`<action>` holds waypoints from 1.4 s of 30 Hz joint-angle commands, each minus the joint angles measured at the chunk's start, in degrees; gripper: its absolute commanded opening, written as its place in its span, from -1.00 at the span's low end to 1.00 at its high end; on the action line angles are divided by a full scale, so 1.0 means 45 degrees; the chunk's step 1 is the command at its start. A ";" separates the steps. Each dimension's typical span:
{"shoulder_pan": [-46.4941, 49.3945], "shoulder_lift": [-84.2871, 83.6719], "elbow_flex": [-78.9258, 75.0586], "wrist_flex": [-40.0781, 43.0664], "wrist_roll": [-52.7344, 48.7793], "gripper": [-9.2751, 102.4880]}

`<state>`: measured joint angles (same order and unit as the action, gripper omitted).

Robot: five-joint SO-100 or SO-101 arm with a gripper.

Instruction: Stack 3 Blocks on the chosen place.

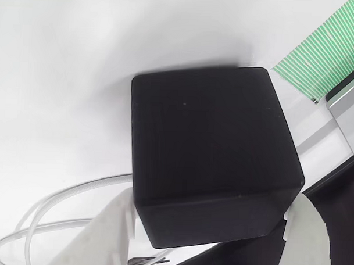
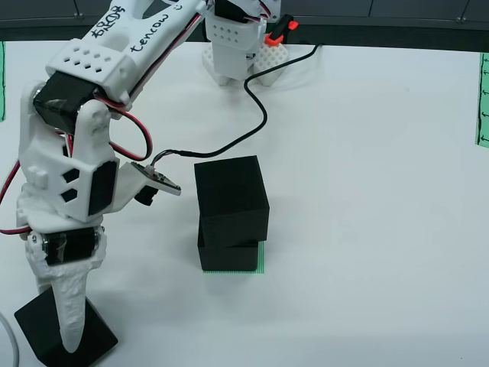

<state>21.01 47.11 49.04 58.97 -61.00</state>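
In the view from above, two black cubes stand stacked mid-table: the upper cube sits slightly twisted on the lower cube. The lower one rests on the chosen place, whose green stripes peek out along its right and front edges. A third black cube sits at the bottom left with my gripper reaching down over it. In the view that rides on the gripper, this cube sits between the white fingers, which press against its two sides; my gripper is shut on it.
A green striped patch edged by a grey strip lies at the upper right of the gripper view. White cables curl at its lower left. From above, the arm's base stands at the top, with a black cable trailing from it.
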 commanded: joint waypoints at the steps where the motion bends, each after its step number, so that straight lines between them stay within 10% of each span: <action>1: 0.0254 0.0645 0.0273 0.0313 -0.0137 -0.61; 42: -0.0078 1.0254 0.4805 -0.0078 -0.2070 -0.62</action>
<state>22.15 84.55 67.68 61.88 -68.91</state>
